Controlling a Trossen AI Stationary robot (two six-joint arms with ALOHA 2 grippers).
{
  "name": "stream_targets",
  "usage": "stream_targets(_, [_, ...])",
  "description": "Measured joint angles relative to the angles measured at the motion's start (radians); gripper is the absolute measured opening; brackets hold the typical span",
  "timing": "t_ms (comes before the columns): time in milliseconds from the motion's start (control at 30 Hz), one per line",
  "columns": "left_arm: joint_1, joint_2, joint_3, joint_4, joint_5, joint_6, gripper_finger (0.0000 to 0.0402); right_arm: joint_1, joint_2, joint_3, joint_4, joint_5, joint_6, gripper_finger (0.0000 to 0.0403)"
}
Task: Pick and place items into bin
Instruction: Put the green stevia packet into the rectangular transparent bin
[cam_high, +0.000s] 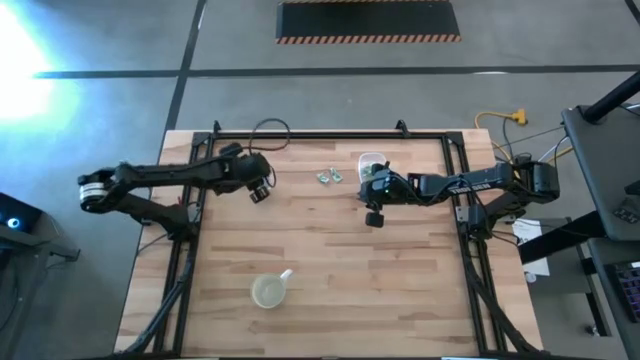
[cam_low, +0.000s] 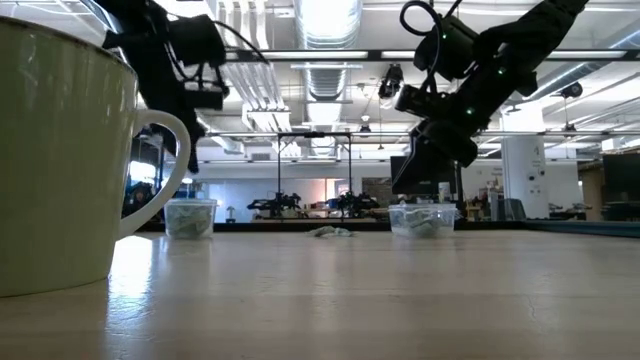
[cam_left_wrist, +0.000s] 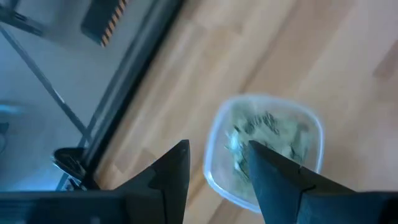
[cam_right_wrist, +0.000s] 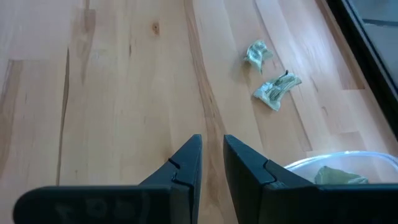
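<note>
Two crumpled pale green items (cam_right_wrist: 277, 89) (cam_right_wrist: 258, 53) lie on the wooden table (cam_high: 330, 250), seen together as the loose items (cam_high: 330, 177) in the high view. A clear bin (cam_left_wrist: 267, 146) with several green pieces in it stands at the far left, below my left gripper (cam_left_wrist: 217, 158), which hovers open above it and holds nothing. My right gripper (cam_right_wrist: 212, 149) hangs over bare wood beside a second clear bin (cam_right_wrist: 339, 169). Only a narrow gap shows between its fingers, and nothing is in it.
A yellowish cup (cam_high: 270, 291) with a handle stands near the table's front edge and fills the left of the low view as the cup (cam_low: 60, 150). Black frame rails (cam_high: 205, 160) run along the table's sides. Bare wood lies between the cup and the bins.
</note>
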Motion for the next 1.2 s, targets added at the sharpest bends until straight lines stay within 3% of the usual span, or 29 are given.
stream_targets(300, [-0.038, -0.26, -0.076, 0.138, 0.011, -0.091, 0.0143, 0.0, 0.0, -0.002, 0.04, -0.003, 0.001, 0.0057])
stream_targets(433, [-0.114, -0.384, -0.205, 0.338, 0.096, -0.089, 0.0143, 0.001, 0.0, -0.016, 0.071, -0.011, 0.03, 0.0057])
stream_targets(667, [-0.202, -0.535, -0.446, 0.685, 0.221, 0.054, 0.0143, 0.001, 0.0, -0.053, 0.227, -0.011, 0.035, 0.0057])
stream_targets(767, [-0.204, -0.566, -0.491, 0.762, 0.22, 0.101, 0.0143, 0.001, 0.0, -0.053, 0.292, -0.011, 0.034, 0.0057])
stream_targets(1000, [-0.204, -0.589, -0.494, 0.769, 0.22, 0.108, 0.0143, 0.001, 0.0, -0.039, 0.428, -0.011, -0.016, 0.0057])
stream_targets(1200, [-0.204, -0.56, -0.495, 0.779, 0.22, 0.11, 0.0143, -0.002, 0.01, 0.012, 0.43, -0.011, -0.018, 0.0057])
